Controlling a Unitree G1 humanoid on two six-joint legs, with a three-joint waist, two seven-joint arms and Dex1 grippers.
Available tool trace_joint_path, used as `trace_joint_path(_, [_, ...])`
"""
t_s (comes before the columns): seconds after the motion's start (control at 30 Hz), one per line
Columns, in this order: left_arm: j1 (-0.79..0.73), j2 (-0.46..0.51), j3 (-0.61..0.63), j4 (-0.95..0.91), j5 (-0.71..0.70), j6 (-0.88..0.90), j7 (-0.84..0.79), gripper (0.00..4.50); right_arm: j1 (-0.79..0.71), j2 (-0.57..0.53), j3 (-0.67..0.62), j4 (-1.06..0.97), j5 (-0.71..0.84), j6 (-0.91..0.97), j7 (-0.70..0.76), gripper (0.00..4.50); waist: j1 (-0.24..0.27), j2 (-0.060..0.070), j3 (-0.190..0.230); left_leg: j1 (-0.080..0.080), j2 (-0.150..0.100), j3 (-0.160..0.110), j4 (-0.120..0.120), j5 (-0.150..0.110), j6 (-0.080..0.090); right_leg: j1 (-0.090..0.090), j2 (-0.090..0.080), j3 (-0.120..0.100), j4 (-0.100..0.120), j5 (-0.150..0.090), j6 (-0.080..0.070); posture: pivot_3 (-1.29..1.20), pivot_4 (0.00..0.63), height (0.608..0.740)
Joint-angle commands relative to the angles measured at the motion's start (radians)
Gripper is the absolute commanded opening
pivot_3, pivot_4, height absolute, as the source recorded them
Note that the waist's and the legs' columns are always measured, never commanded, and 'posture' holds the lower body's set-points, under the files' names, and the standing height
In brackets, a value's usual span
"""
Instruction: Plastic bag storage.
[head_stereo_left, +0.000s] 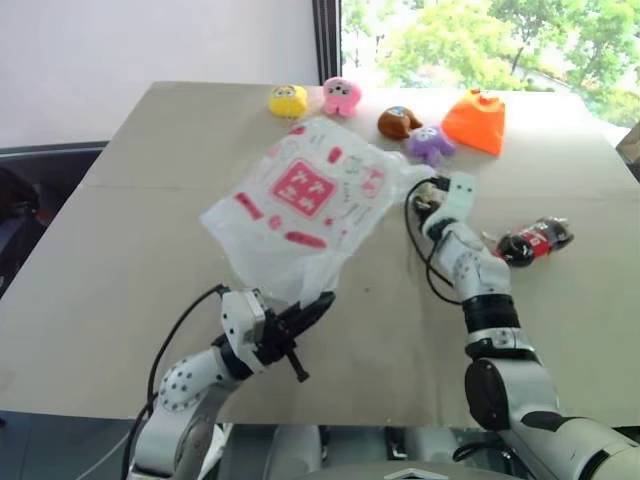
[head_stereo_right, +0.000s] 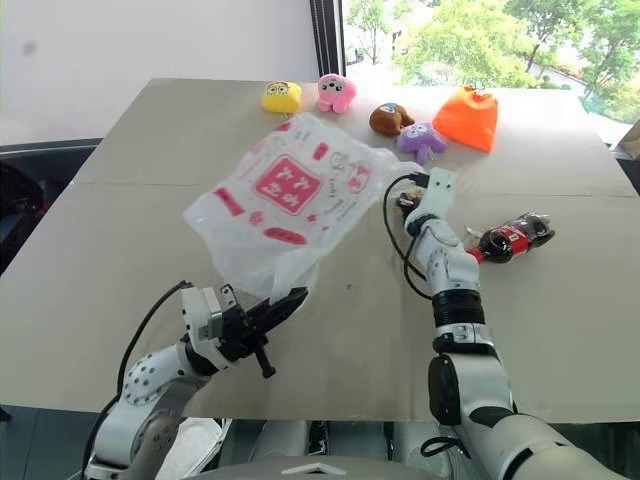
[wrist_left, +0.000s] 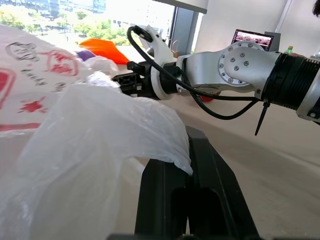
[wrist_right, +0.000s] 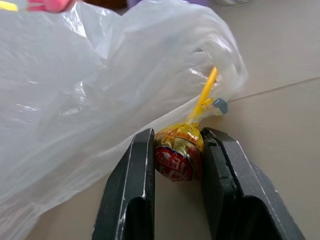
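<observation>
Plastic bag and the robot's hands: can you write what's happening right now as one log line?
left gripper: shut on plastic bag edge, bag lifted | right gripper: shut on lollipop beside bag | bag: not stored yet

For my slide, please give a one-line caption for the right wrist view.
Right pincer shut on a wrapped lollipop, its yellow stick pushing into the plastic bag.

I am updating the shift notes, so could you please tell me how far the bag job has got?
Done: the left tool is shut on one end of the plastic bag, lifted and spread. In hand: the right tool grips a lollipop at the bag's far edge. Left: the bag is neither folded nor put away; the toys, bottle and orange pouch lie on the table.
</observation>
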Motion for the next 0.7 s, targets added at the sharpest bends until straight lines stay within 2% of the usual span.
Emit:
trace_joint_path(0.03, [-0.069, 0.0, 0.035, 0.033, 0.004, -0.025, 0.006, 0.0, 0.135, 0.013, -0.002, -0.261, -0.015, 0.08, -0.094, 0.74, 0.002, 0.001, -0.001, 0.0, 0.0, -0.001, 0.0, 0.0, 0.0, 0.0, 0.0, 0.0, 0.0, 0.0, 0.0, 0.0, 0.15, 0.74])
trace_joint_path(0.2, [-0.177, -0.016, 0.058, 0.125, 0.027, -0.044, 0.035, 0.0, 0.316, 0.028, 0.017, -0.602, -0.018, 0.229, -0.17, 0.74, 0.013, 0.001, -0.001, -0.001, 0.0, -0.002, 0.0, 0.0, 0.0, 0.0, 0.0, 0.0, 0.0, 0.0, 0.0, 0.0, 0.15, 0.74])
trace_joint_path(0.33, [-0.284, -0.051, 0.081, 0.224, 0.076, -0.078, 0.099, 0.0, 0.483, 0.0, 0.06, -0.872, -0.024, 0.34, -0.168, 0.74, 0.016, 0.002, -0.001, -0.001, -0.001, -0.003, 0.0, 0.0, 0.0, 0.0, 0.0, -0.001, 0.0, 0.0, 0.0, 0.0, 0.15, 0.74])
trace_joint_path(0.43, [-0.338, -0.081, 0.104, 0.263, 0.082, -0.086, 0.148, 0.0, 0.558, -0.074, 0.137, -1.007, 0.032, 0.413, -0.05, 0.74, 0.008, 0.002, -0.001, 0.0, 0.0, -0.002, 0.0, 0.0, 0.0, 0.0, 0.001, 0.0, 0.0, 0.0, 0.0, 0.0, 0.15, 0.74])
trace_joint_path(0.5, [-0.355, -0.097, 0.104, 0.264, 0.078, -0.082, 0.162, 0.0, 0.576, -0.145, 0.193, -1.057, 0.1, 0.445, 0.077, 0.74, 0.003, 0.002, -0.001, 0.0, 0.0, -0.002, 0.0, 0.0, 0.0, 0.0, 0.001, -0.001, 0.0, 0.0, 0.001, 0.0, 0.15, 0.74])
trace_joint_path(0.7, [-0.341, -0.124, 0.062, 0.215, 0.077, -0.074, 0.15, 0.0, 0.518, -0.22, 0.193, -1.055, 0.307, 0.567, 0.264, 0.74, 0.0, 0.001, 0.0, 0.0, 0.0, -0.004, 0.0, 0.0, 0.0, 0.0, 0.003, -0.001, 0.0, 0.0, 0.001, 0.0, 0.15, 0.74])
